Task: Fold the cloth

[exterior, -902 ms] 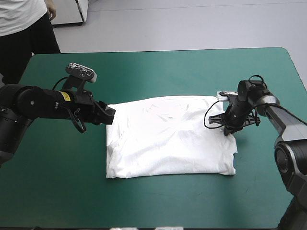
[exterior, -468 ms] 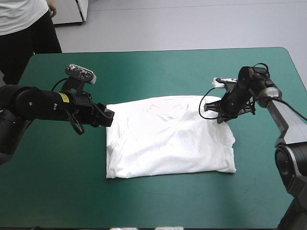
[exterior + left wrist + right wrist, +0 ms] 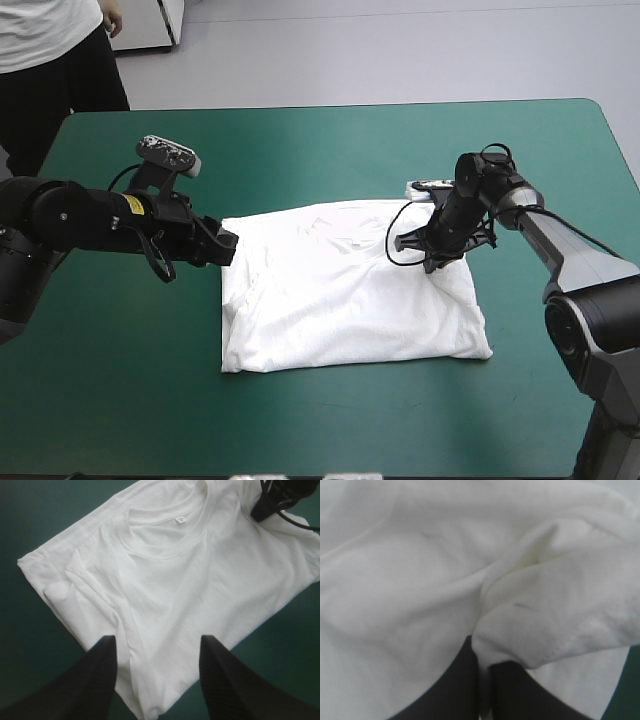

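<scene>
In the high view the right gripper (image 3: 436,262) is mostly covered by its own wrist, so its fingertips are hard to make out there. The right wrist view shows them better: the right gripper (image 3: 482,656) is nearly closed, and a fold of the T-shirt (image 3: 420,580) is pinched between the two black fingers. In this view the white cloth fills almost everything and only a little of its edge can be seen.

The left gripper (image 3: 228,243) is at the far left corner of the T-shirt (image 3: 340,295). In the left wrist view its fingers stand wide apart, so the left gripper (image 3: 157,641) is open over the cloth's edge. It does not touch the cloth.

The T-shirt (image 3: 210,580) lies near the middle of the table (image 3: 330,150). Its sides are folded in, which gives a rough rectangle. The collar (image 3: 165,556) with a small label (image 3: 179,521) points to the far edge. The far right corner is gathered up at the right gripper (image 3: 267,502), with soft wrinkles around it.
</scene>
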Robot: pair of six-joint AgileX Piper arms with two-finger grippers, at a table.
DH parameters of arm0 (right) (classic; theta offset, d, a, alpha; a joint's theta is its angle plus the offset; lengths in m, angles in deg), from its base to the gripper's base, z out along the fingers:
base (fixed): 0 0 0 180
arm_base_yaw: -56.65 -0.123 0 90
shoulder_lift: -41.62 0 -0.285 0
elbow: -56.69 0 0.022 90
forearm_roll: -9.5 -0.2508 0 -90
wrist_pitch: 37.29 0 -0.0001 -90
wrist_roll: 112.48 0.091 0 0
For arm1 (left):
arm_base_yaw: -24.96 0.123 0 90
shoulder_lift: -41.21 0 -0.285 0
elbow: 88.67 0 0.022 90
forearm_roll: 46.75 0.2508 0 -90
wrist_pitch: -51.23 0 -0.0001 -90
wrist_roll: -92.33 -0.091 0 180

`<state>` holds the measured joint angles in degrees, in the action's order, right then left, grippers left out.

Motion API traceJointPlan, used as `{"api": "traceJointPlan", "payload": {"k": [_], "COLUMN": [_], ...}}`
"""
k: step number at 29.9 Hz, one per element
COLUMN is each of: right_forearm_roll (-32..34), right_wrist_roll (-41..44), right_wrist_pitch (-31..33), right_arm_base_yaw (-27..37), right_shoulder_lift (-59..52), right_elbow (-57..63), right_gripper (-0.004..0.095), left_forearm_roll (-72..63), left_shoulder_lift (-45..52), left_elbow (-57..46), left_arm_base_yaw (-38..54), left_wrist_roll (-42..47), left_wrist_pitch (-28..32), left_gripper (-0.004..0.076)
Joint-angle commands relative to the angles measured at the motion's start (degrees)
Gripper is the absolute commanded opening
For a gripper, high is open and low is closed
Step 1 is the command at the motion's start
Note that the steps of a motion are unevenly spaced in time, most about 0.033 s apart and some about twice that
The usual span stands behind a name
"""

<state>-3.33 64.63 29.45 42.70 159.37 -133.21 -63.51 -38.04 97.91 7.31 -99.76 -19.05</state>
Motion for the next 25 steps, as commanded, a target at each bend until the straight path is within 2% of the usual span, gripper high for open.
{"api": "traceJointPlan", "payload": {"k": [1, 4, 11, 13, 18, 25], "right_forearm_roll": [-0.1, -0.3, 0.1, 0.4, 3.0, 11.3], "right_wrist_roll": [-0.9, -2.4, -2.1, -1.8, -1.6, 1.3], "right_wrist_pitch": [-0.4, 0.2, 4.8, 4.8, 4.8, 4.8], "right_arm_base_yaw": [0.1, 0.1, 0.1, 0.1, 0.1, 0.1], "right_shoulder_lift": [-1.8, -1.5, -2.3, -3.6, -8.8, -19.9], "right_elbow": [-1.9, -1.9, -4.5, -5.3, -6.2, -6.2], "right_gripper": [-0.0007, 0.0072, 0.0493, 0.0556, 0.0575, 0.0575], "left_forearm_roll": [-1.4, -1.4, -1.3, -1.3, 1.5, 9.9], "left_shoulder_lift": [1.5, 1.5, 1.6, 1.6, 2.8, 8.1], "left_elbow": [2.5, 3.0, 3.0, 3.0, 3.0, 0.9], "left_arm_base_yaw": [-0.5, -0.5, -0.5, -0.5, -0.5, -0.5], "left_wrist_roll": [0.1, 0.1, 0.0, 0.0, 0.0, 4.2], "left_wrist_pitch": [2.0, 1.8, 1.1, 0.7, -1.2, -3.4], "left_gripper": [0.0377, 0.0377, 0.0377, 0.0377, 0.0377, 0.0377]}}
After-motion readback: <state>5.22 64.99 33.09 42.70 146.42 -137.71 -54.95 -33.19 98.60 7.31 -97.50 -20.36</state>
